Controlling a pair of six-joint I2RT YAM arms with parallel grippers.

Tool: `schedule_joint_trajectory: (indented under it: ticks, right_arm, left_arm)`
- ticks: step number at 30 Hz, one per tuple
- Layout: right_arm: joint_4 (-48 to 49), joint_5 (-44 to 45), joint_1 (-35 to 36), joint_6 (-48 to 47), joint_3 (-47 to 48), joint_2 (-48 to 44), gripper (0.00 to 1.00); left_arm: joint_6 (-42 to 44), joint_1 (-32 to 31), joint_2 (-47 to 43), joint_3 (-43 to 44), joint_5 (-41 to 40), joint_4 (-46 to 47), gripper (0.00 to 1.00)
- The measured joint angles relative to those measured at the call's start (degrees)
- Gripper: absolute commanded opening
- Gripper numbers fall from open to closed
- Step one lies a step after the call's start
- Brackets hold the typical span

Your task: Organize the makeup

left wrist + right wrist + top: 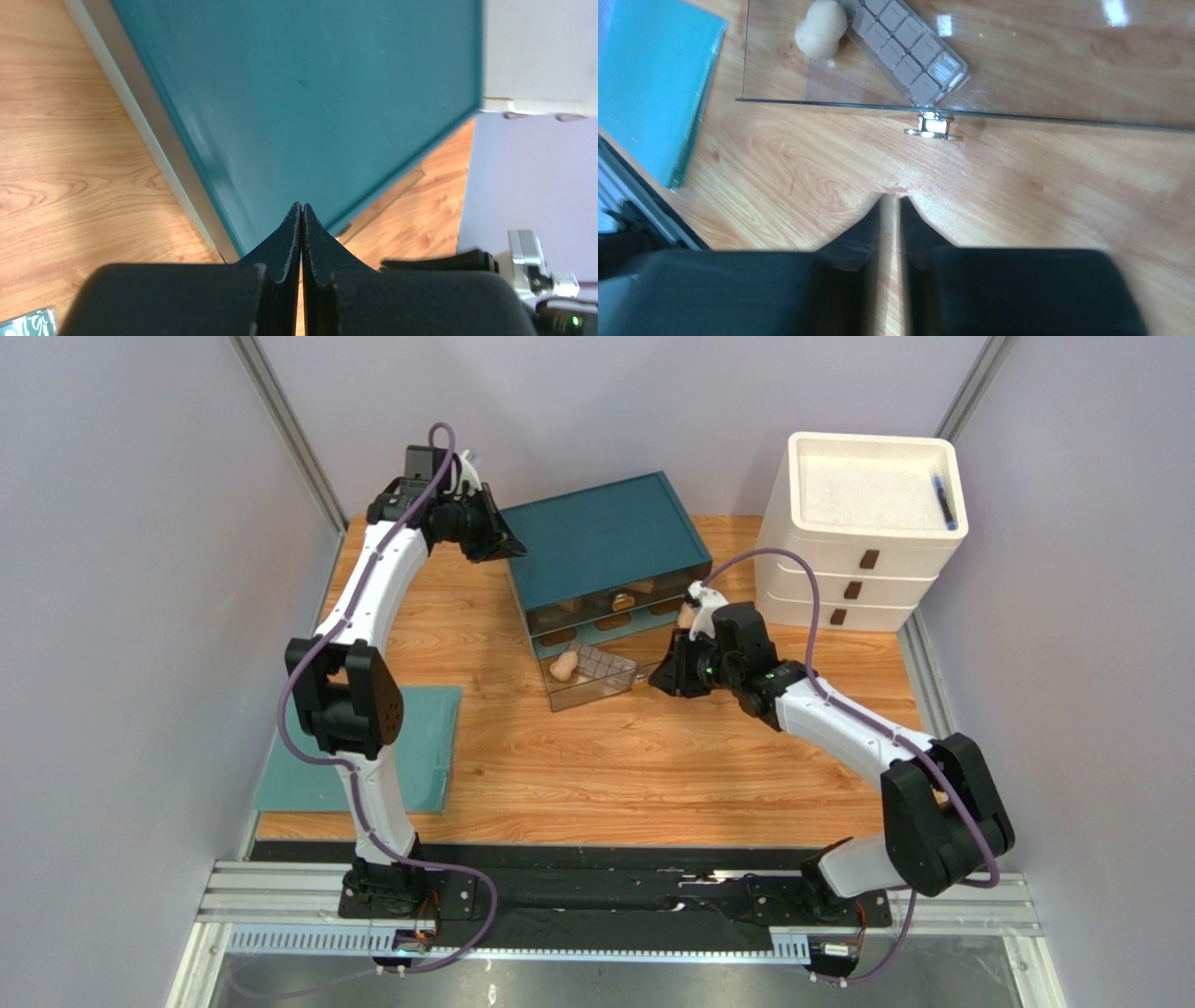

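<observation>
Wooden table (631, 770) holds a teal mat (302, 770) at left; the left gripper (301, 210), jaws pressed together, hovers over the teal organizer (603, 546). Its clear drawer (773, 70) stands pulled out, holding a sponge (821, 29) and palette (906, 49). The right gripper (891, 203), jaws nearly together and empty, faces the handle (933, 127) (likely pushing it shut next). White drawers (863, 518) stand well apart.

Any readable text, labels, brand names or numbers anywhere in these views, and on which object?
None can be read.
The teal organizer, white drawer unit, clear drawer and palette carry no visible lettering.
A pale pattern on the teal item at the left wrist view's lower left edge is too blurred to read.
</observation>
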Motion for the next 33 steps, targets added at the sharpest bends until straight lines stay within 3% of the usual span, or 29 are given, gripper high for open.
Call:
schedule_joint_trajectory:
  ticks: [9,24,33]
  right_arm:
    - [7.13,-0.28,-1.6,10.58,-9.18,-1.07,0.0]
    - [26.95,1.07,-3.58,31.26,-8.39,19.45,0.0]
    - [32.44,4.52,-3.8,37.27,-4.22,24.2,0.0]
  left_arm:
    - [-1.33,-4.76,10.01,9.77,-6.75,-7.37,0.0]
    - [-0.13,-7.85,10.38,9.4,-5.95,-9.53,0.0]
    - [3.06,-9.79,7.37,5.31,-5.6,-9.94,0.0]
